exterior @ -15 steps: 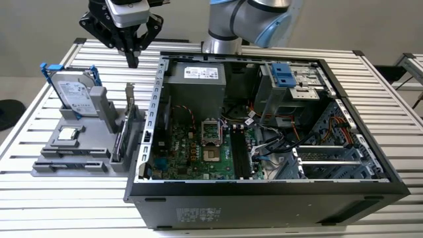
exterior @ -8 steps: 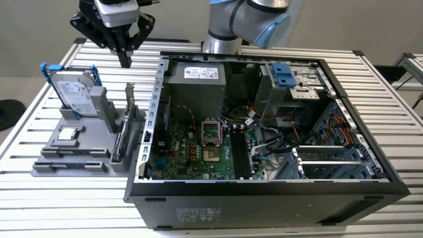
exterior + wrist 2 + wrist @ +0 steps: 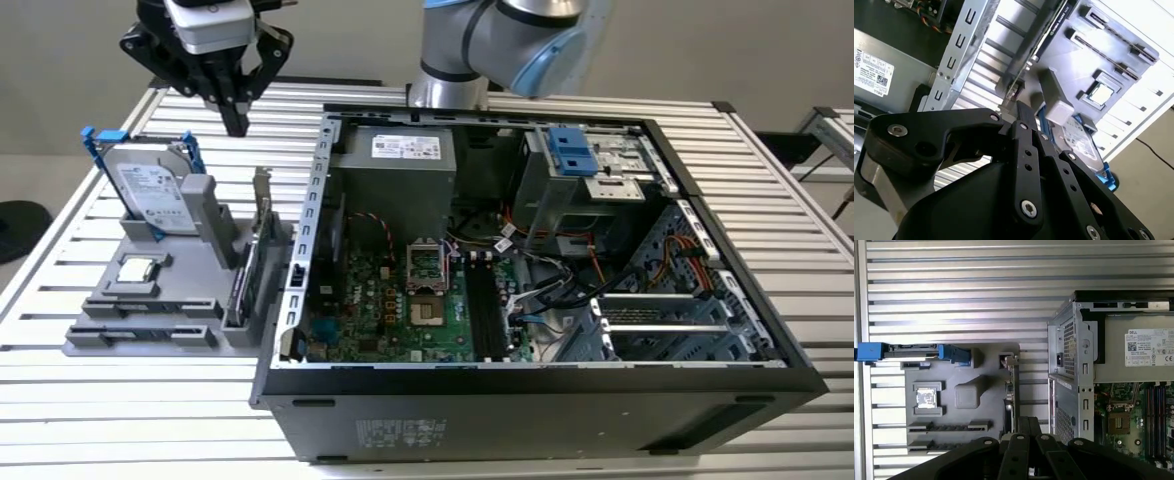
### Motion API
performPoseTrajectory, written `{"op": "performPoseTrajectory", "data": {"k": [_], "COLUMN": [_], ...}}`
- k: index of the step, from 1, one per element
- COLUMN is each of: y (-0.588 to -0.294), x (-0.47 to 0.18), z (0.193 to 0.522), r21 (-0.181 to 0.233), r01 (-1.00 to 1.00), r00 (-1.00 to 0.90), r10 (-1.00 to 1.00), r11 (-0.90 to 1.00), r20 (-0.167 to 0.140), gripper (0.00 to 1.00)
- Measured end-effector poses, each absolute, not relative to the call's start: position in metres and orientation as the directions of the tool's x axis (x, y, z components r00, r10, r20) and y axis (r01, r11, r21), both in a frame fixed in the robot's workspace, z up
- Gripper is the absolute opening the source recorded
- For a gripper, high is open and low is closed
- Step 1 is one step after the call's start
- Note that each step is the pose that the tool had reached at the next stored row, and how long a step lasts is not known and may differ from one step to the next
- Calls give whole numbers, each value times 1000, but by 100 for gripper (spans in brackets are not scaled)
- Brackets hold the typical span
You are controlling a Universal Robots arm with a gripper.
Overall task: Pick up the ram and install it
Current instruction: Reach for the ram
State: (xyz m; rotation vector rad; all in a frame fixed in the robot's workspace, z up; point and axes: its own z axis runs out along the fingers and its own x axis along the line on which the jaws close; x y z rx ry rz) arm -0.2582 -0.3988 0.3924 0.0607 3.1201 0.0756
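Two ram sticks lie edge-up in slots along one end of the grey holder: the ram [image 3: 147,309] [image 3: 949,427] [image 3: 1106,52] is a thin dark strip. My gripper [image 3: 238,122] hangs high above the holder's right edge in the exterior view, well away from the ram. Its black fingers [image 3: 1026,426] are shut together with nothing between them. In the second wrist view the gripper [image 3: 1023,114] points toward the holder's card and hard drive end.
The grey holder [image 3: 200,335] also carries a hard drive in a blue frame [image 3: 147,185], a processor [image 3: 138,268] and a tall card with a metal bracket [image 3: 260,235]. To the exterior view's right stands the open computer case [image 3: 314,200], with long dark memory slots [image 3: 483,310] on its motherboard.
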Motion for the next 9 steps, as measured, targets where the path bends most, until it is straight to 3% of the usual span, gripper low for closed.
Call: {"op": "performPoseTrajectory", "data": {"k": [9], "y": [-399], "x": [-276], "z": [392], "r21": [49], "r01": [31], "r00": [-999], "r10": [32], "r11": [998], "r20": [-19], "gripper": [0]}}
